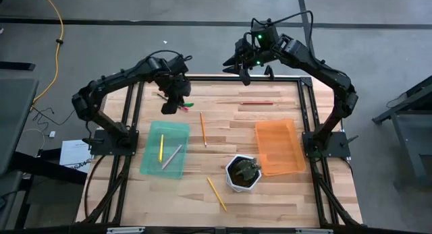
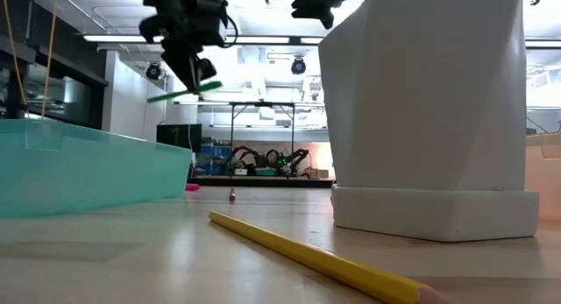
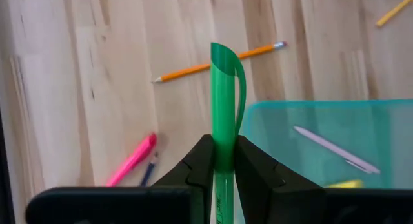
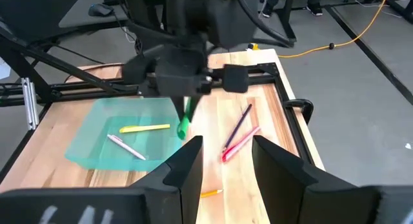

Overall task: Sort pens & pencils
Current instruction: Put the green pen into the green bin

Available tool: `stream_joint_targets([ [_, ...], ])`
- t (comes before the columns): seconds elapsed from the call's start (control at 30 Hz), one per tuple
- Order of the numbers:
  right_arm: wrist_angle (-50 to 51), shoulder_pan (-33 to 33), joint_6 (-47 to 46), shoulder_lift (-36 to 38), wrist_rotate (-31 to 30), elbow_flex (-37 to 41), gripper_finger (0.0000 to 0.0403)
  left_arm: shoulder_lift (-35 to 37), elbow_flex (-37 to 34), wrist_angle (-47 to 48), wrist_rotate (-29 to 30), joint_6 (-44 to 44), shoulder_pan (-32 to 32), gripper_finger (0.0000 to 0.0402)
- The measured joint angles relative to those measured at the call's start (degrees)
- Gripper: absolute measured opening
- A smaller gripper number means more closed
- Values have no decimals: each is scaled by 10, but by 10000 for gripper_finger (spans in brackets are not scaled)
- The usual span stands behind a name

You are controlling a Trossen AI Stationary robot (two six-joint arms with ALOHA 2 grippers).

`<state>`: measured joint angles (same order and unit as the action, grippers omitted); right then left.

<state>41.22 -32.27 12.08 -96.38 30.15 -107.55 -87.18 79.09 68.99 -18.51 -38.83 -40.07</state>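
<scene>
From above, I have the left gripper (image 1: 177, 99) raised over the table's far-left part, just beyond the far edge of the teal tray (image 1: 151, 161), with the green pen (image 1: 185, 104) pinched in it; I judge it is held there so it can go into that tray, where a yellow pen (image 1: 161, 147) and a silver-grey pen (image 1: 171, 156) already lie. The orange tray (image 1: 291, 160) near the right edge holds nothing I can see, so I take it for the pencils: an orange pencil (image 1: 202, 129) lies between the trays, a yellow-orange pencil (image 1: 217, 193) toward the near edge beside the white pot (image 1: 243, 173), and a red-brown pencil (image 1: 257, 103) near the far edge. The right gripper (image 1: 244, 67) waits beyond the far edge. At table height, the green pen hangs nearly level, well above the wood, clear of the tray wall. Through the left wrist camera, the jaws are closed tight on the pen's barrel, its clip end sticking out ahead toward the orange pencil; a pink pen (image 3: 132, 161) and a dark pen (image 3: 148, 172) lie together on the bare wood. Through the right wrist camera, its own jaws stand partly apart with nothing between them.
</scene>
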Motion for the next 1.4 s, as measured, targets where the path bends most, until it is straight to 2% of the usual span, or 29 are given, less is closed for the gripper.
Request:
stream_joint_targets([
  [0.13, 4, 0, 0, 0, 0, 0, 126, 24, -10, 18, 0, 23, 21, 40],
  [0.37, 11, 0, 0, 0, 3, 0, 126, 95, -111, 4, -3, 109, 88, 38],
  [0.6, 11, 0, 7, 0, 3, 0, 126, 176, -231, -103, 1, 274, 167, 40],
  [0.77, 10, 0, 7, 0, 3, 0, 126, 200, -278, -125, 45, 357, 208, 38],
  [1.1, 16, 0, 5, 0, 3, 0, 126, 206, -346, -146, 61, 397, 221, 41],
  [1.4, 27, 0, 6, 0, 4, 0, 126, 207, -359, -190, 78, 408, 221, 42],
])
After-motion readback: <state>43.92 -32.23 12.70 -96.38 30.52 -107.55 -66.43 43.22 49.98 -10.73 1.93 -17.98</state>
